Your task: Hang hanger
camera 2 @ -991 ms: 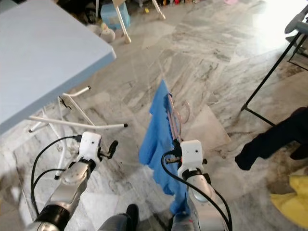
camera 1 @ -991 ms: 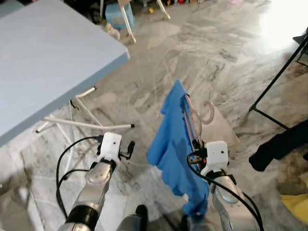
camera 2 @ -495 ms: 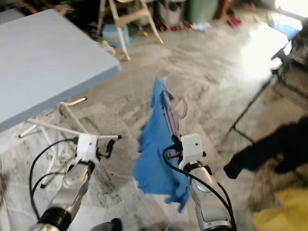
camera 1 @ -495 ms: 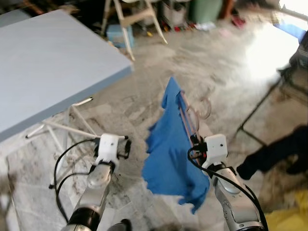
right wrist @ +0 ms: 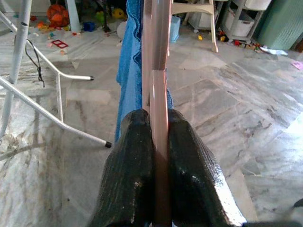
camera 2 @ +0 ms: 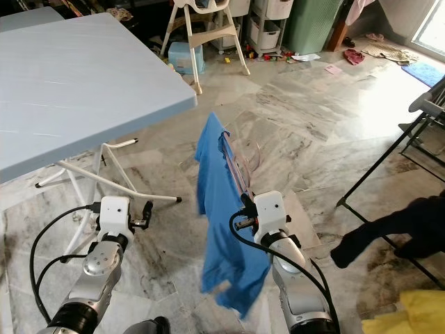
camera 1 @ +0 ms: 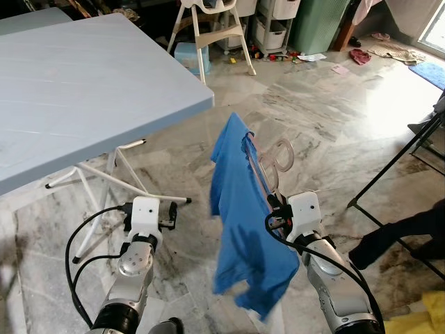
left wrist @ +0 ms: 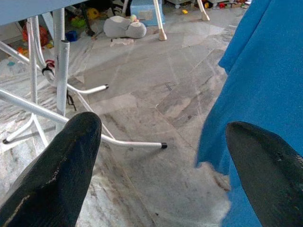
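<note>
Since a second ago the camera has tilted up, and the blue garment hangs lower off the hanger.

Left gripper (left wrist: 156,161) idles with jaws spread by the blue desk (camera 1: 83,83); right gripper (right wrist: 158,142) pinches the pink hanger (camera 1: 268,163) carrying the blue shirt (camera 1: 240,229) aloft. Carrying is still under way; hanging remains, perhaps on the black rack (camera 1: 410,149).

Daylight enters from the far right and makes a strong white glare on the marble floor (camera 1: 389,111), while the area under the table (camera 1: 83,83) stays darker. The head views are sharp; in the wrist views the close black fingers (left wrist: 61,175) are a little soft
</note>
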Motion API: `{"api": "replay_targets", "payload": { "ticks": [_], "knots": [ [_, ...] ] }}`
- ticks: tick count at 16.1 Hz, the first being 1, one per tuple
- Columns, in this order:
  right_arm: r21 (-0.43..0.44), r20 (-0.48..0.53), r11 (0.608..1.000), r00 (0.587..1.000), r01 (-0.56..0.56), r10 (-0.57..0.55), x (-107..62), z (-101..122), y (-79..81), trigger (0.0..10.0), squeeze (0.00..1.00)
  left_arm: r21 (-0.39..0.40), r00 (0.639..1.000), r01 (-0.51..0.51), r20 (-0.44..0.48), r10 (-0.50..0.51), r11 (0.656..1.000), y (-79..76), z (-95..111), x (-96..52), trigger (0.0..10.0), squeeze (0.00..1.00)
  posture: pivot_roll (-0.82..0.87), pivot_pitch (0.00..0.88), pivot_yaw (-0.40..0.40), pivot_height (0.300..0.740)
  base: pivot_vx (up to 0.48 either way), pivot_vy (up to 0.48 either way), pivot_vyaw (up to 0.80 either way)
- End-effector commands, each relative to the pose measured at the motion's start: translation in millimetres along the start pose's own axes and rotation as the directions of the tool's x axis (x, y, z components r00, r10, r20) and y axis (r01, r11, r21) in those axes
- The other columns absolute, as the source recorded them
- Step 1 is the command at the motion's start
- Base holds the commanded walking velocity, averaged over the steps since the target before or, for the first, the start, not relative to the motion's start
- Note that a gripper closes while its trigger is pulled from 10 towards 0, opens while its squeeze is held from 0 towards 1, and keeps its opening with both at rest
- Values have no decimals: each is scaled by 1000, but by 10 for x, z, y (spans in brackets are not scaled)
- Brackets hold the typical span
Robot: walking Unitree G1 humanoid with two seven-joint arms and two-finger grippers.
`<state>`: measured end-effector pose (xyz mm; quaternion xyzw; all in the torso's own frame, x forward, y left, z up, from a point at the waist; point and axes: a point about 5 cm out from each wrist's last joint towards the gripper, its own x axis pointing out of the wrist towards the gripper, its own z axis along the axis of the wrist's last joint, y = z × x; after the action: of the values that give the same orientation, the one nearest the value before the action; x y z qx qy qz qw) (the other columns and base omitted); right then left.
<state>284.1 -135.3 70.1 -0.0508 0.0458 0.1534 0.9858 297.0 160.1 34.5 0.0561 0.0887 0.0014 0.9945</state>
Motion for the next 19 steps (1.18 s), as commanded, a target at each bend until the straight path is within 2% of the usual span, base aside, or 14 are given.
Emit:
{"api": "replay_targets", "payload": {
  "ticks": [1, 4, 6, 9, 11, 14, 15, 17, 19],
  "knots": [
    [-1, 33, 1000, 999, 4, -4, -14, 63, 6, 10000, 0, -3, 1000, 17, -5, -17, 1000, -18, -9, -9, 10000, 0, -83, 95, -49, 740, 0, 0, 0],
    [-2, 34, 999, 998, 53, -53, -62, 32, -22, 10000, 0, 35, 998, 59, -7, -59, 998, -12, -21, -30, 10000, 0, -82, 127, -26, 740, 0, 0, 0],
    [22, 34, 998, 998, 56, -57, -36, 36, -11, 10000, 0, 38, 999, 37, -2, -37, 999, 68, -33, -63, 10000, 0, -37, 124, -46, 740, 0, 0, 0],
    [-2, 25, 998, 998, -61, 61, 70, 62, 200, 10000, 0, -1, 999, -29, -26, 29, 1000, 185, -138, -168, 10000, 0, 2, 143, -84, 740, 0, 0, 0],
    [8, 26, 995, 995, -98, 98, 64, 74, 281, 10000, 0, -12, 998, -44, -39, 43, 999, 168, -205, -253, 10000, 0, 34, 168, -94, 740, 0, 0, 0],
    [23, 14, 996, 997, -83, 82, 77, 16, 241, 10000, 0, -3, 999, -22, -35, 22, 1000, 99, -169, -243, 10000, 0, 44, 166, -74, 740, 0, 0, 0],
    [21, 20, 997, 997, -72, 72, 89, 11, 239, 10000, 0, 9, 999, -10, -47, 11, 1000, 131, -185, -229, 10000, 0, 31, 142, -41, 740, 0, 0, 0],
    [45, 23, 999, 1000, -21, 20, 113, 23, 203, 10000, 0, 27, 998, 5, -60, -3, 1000, 213, -180, -198, 10000, 0, 35, 138, -44, 740, 0, 0, 0],
    [37, 22, 999, 999, -34, 33, 124, 19, 220, 10000, 0, 28, 998, -8, -62, 9, 1000, 255, -173, -204, 10000, 0, 39, 139, -45, 740, 0, 0, 0]
  ]
}}
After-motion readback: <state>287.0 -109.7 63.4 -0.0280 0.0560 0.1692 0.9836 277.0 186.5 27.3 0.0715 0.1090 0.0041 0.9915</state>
